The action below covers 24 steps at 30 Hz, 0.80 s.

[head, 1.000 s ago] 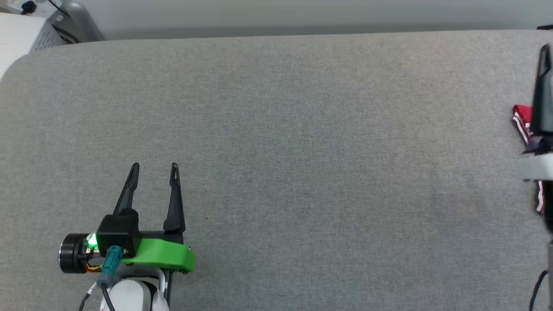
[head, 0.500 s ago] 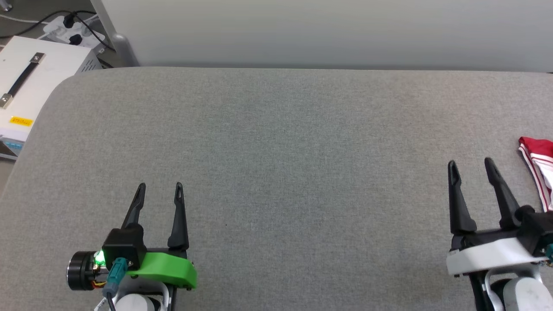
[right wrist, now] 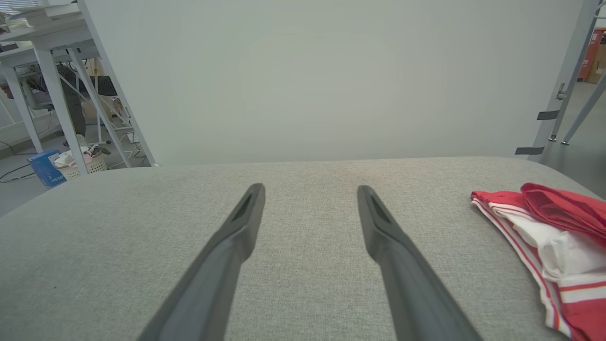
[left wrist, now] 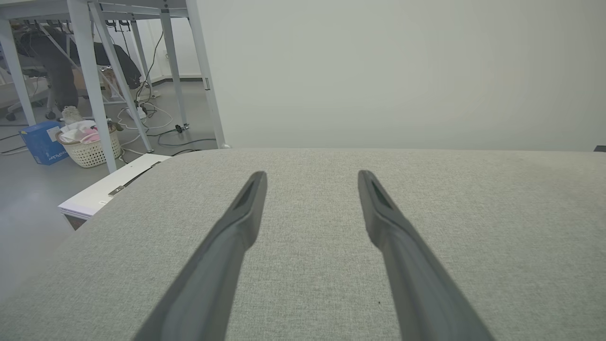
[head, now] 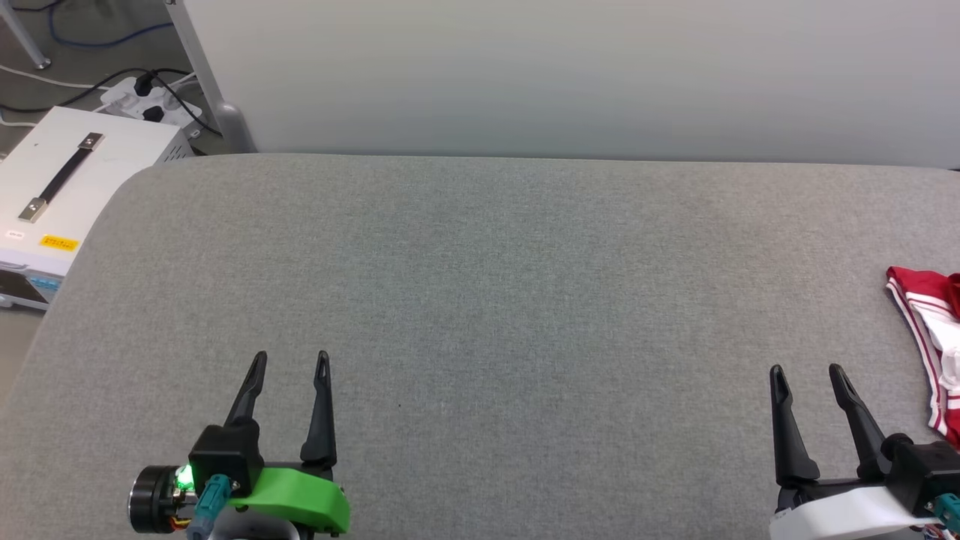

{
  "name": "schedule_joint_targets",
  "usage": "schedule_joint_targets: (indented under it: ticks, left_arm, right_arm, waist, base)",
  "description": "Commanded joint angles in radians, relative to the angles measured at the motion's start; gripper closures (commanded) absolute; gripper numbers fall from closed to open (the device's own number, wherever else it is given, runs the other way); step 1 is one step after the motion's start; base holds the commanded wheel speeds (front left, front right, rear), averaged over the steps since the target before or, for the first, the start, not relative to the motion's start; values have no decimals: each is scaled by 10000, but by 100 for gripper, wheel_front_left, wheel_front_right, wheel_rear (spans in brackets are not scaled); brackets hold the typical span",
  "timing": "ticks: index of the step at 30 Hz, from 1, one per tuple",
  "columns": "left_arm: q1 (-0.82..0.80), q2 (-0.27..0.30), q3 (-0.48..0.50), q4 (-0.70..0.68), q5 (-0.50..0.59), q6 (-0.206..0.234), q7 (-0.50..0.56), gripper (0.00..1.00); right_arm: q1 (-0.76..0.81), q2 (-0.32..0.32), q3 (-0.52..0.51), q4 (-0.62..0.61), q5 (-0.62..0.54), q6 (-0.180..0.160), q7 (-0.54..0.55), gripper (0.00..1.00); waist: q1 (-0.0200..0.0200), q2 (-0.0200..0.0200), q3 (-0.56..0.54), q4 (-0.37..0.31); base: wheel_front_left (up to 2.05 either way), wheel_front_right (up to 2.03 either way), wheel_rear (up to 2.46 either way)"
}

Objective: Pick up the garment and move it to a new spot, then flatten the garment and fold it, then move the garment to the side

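Observation:
The garment (head: 934,330) is red with white parts and red-and-white striped trim, bunched at the far right edge of the grey padded table (head: 480,300); most of it runs out of the head view. In the right wrist view the garment (right wrist: 554,237) lies folded over itself to the right of my fingers. My right gripper (head: 806,373) is open and empty, to the left of the garment and apart from it. Over the front left of the table my left gripper (head: 290,358) is open with nothing in it. In the wrist views both the left gripper (left wrist: 310,176) and the right gripper (right wrist: 310,189) stand wide over bare fabric.
A white case with a black handle (head: 52,187) sits off the table's left edge, with cables and a power strip (head: 150,94) behind it. A pale wall (head: 570,75) runs along the table's far edge. Metal table legs (left wrist: 94,80) and a laundry basket (left wrist: 90,144) stand far left.
The head camera has tilted and turned, bringing the wall and white case into view. My right gripper, blurred at the right edge a second ago, has drawn back to the lower right.

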State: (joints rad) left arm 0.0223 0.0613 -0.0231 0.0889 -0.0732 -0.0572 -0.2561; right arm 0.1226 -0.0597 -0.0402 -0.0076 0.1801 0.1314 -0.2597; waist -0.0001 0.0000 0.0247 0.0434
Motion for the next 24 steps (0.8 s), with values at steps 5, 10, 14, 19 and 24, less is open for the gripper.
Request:
schedule_joint_targets:
  ticks: [5,10,14,19,24]
  left_arm:
    - [241,-61,-14,85,-1,-51,-57,0]
    - [284,-68,9,153,44,-39,-57,0]
    - [130,-17,-15,140,17,1,22,100]
    - [117,-20,-5,107,40,20,104,100]
    - [103,-24,5,65,69,42,206,100]
  right_arm:
    - [182,51,18,55,10,-7,-20,0]
    - [197,58,61,132,-41,-7,-20,0]
    - [91,40,56,105,-9,0,7,100]
    - [49,42,67,104,-69,0,91,100]
    - [-4,44,81,103,-141,-1,195,100]
  waist:
    - [1,0,-117,-28]
    - [1,0,-188,-25]
    - [1,0,-196,-29]
    - [1,0,-198,-43]
    - [1,0,-200,-59]
  base:
    - [0,0,0]
    - [0,0,0]
    - [0,0,0]
    - [0,0,0]
    - [0,0,0]
